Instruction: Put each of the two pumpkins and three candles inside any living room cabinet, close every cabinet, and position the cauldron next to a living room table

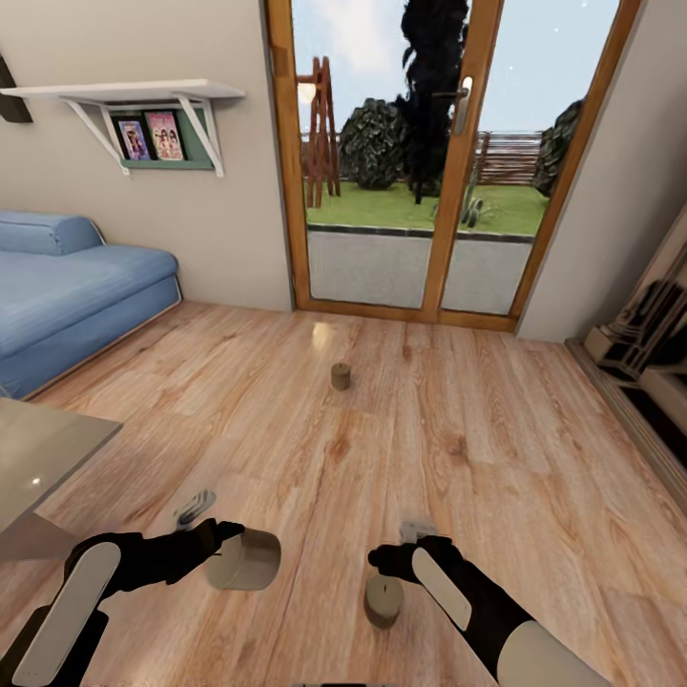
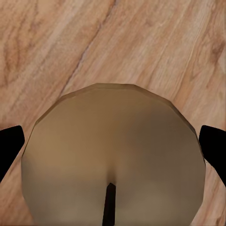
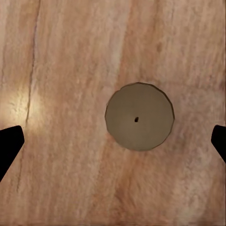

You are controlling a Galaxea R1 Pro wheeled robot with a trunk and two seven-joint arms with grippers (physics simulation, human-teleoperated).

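Both arms carried glossy black housings with elongated white oval cover panels on the forearm segments. The right arm [image 1: 496, 620] ended toward the body in a rounded white-grey section. The left gripper [image 1: 225, 539] and right gripper [image 1: 396, 563] were black; in the wrist views their fingertips [image 2: 8, 146] appeared as plain, unmarked black wedges.
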